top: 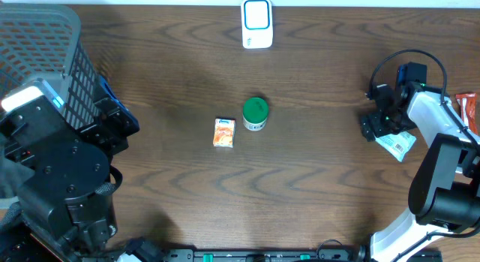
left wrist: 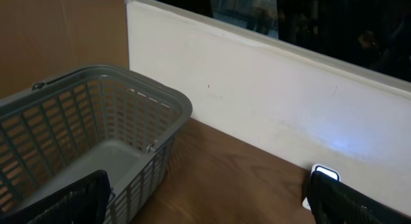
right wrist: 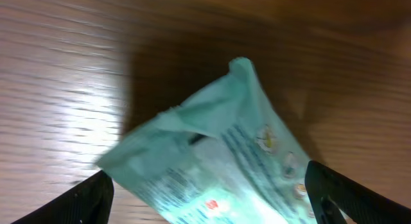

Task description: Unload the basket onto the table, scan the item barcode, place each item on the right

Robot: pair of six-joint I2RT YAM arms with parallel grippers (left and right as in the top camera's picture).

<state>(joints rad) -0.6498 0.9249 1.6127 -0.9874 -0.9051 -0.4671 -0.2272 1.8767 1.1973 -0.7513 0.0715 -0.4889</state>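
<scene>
Your right gripper [right wrist: 207,193] has fingers wide apart, teal pouch [right wrist: 212,153] between them; left gripper [left wrist: 207,199] fingers apart too, basket [left wrist: 168,103] beyond one finger.

The left arm [top: 64,168] is being seen as bulky, rounded black housings, with a white block [top: 28,98] edged in blue being carried on top. The right arm [top: 439,153] is being shown as white shells joined by black round joints, with a thin black cable [top: 390,58] being looped above it. The fingers [left wrist: 80,201] of the left claw [left wrist: 209,208] and the right claw [right wrist: 212,198] are being seen as black and ridged.
</scene>
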